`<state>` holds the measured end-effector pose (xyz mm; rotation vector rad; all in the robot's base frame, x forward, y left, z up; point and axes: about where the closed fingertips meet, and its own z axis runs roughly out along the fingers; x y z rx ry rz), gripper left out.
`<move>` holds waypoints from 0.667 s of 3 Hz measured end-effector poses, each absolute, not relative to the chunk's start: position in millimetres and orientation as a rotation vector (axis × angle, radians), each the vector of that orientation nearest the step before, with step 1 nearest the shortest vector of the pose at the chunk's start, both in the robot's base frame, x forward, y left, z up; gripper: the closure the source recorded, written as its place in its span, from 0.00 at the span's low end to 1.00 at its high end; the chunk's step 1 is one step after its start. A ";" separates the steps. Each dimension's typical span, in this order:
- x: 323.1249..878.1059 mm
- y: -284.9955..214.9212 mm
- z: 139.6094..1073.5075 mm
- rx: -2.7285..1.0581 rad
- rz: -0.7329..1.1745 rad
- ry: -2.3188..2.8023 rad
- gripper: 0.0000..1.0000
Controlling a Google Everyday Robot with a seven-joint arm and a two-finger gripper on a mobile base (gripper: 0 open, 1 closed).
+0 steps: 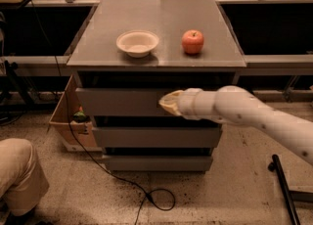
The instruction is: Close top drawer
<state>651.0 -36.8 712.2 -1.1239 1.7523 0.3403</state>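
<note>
- Top drawer (117, 101), in the camera view, is the uppermost of three grey drawers in the cabinet, directly under the tabletop (161, 4). Its flat front has no handle, and a dark gap shows above it.
- Whether this drawer stands out from the cabinet cannot be told from this angle.
- The pincer (167, 103) is at the drawer's front, a little right of its middle, and its pale tip appears to be clear of the grey face. It is clenched.
- The white arm (244, 114) reaches in from the lower right and covers the right part of the drawer front.
- The middle drawer (156, 137) and the bottom drawer (156, 163) lie below it.
- On the tabletop stand a white bowl (138, 43) and, to its right and apart from it, a red apple (193, 41).
- A cardboard box (63, 121) sits against the cabinet's left side with something green (79, 117) in it.
- A black cable (146, 194) runs across the speckled floor in front.
- A knee in tan trousers (19, 180) shows at the lower left.
</note>
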 end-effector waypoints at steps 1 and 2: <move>613.5 -108.8 739.8 -1.135 0.337 1.786 1.00; 576.9 -158.7 757.2 -1.235 0.299 1.850 1.00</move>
